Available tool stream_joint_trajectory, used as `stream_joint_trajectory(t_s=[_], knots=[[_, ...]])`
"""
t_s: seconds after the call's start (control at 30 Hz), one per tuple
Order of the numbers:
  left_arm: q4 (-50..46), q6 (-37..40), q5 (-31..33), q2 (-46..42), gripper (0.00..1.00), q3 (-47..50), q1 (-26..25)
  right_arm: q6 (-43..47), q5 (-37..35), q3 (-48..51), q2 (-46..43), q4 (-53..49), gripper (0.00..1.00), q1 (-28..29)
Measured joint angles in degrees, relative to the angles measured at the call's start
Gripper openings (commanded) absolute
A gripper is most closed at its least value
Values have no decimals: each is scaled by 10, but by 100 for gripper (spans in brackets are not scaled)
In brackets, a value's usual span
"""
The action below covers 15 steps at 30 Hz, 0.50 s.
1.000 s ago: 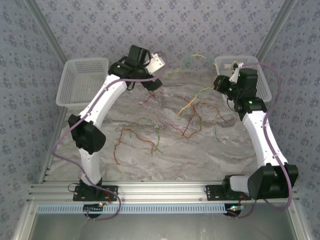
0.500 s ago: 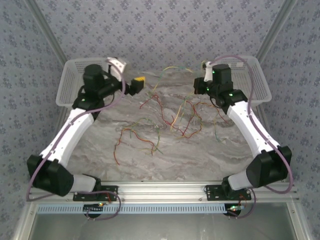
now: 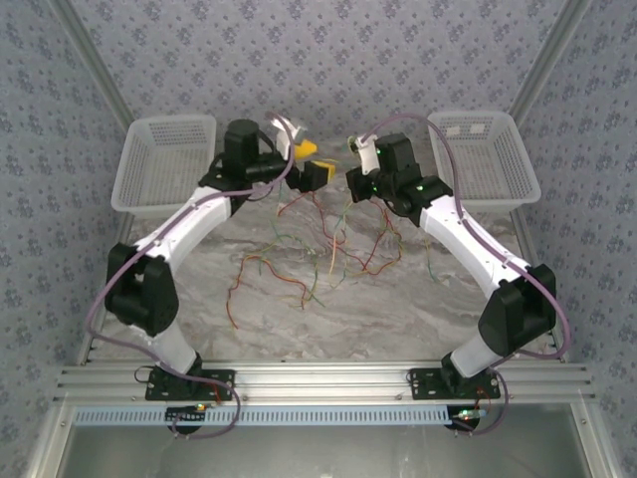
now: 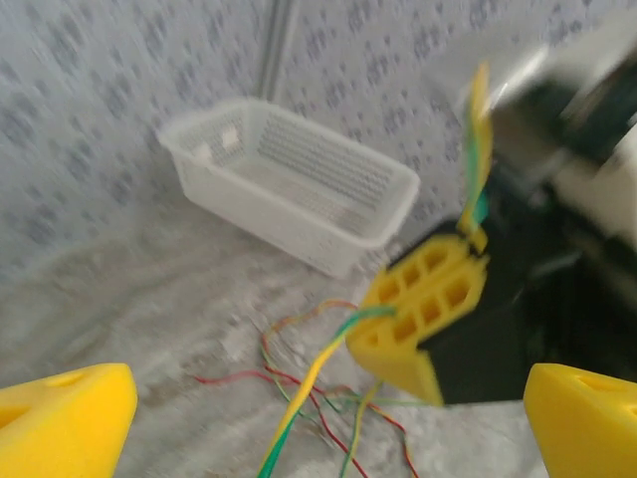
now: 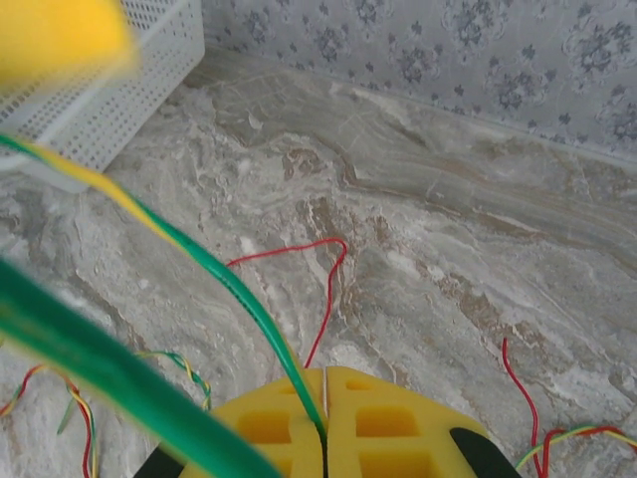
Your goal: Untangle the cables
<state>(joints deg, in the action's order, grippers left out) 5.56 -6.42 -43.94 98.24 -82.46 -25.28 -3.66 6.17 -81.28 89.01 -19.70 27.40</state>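
The cables (image 3: 328, 249) lie as a loose tangle of thin red, yellow, green and orange wires on the marble table (image 3: 398, 309). My right gripper (image 3: 352, 182) (image 5: 325, 383) hangs above the back middle, shut on a green-yellow cable (image 5: 229, 284) that runs out from between its yellow pads (image 4: 428, 299). That cable (image 4: 309, 383) drops toward the tangle. My left gripper (image 3: 313, 164) (image 4: 328, 413) faces the right one from the left. It stands wide open, its yellow fingers (image 4: 60, 418) spread to either side of the cable and not touching it.
A white basket (image 3: 164, 164) stands at the back left and another (image 3: 488, 154) at the back right. Red, green and yellow cables lie on the marble below the right gripper. Patterned walls close the back and sides.
The right arm has swung in from the right basket to the back middle. The right gripper carried the green-yellow cable leftward; the left gripper came right to face it.
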Motion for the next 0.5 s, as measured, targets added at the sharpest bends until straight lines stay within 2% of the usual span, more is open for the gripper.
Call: stream_joint_trajectory(t_s=[0.23, 0.5], knots=[[-7, 5, -50, 7, 97, 27, -21, -60, -21, 0, 0, 26, 0, -10], [37, -8, -86, 4, 98, 46, -58, -113, -120, -8, 16, 32, 0, -10]])
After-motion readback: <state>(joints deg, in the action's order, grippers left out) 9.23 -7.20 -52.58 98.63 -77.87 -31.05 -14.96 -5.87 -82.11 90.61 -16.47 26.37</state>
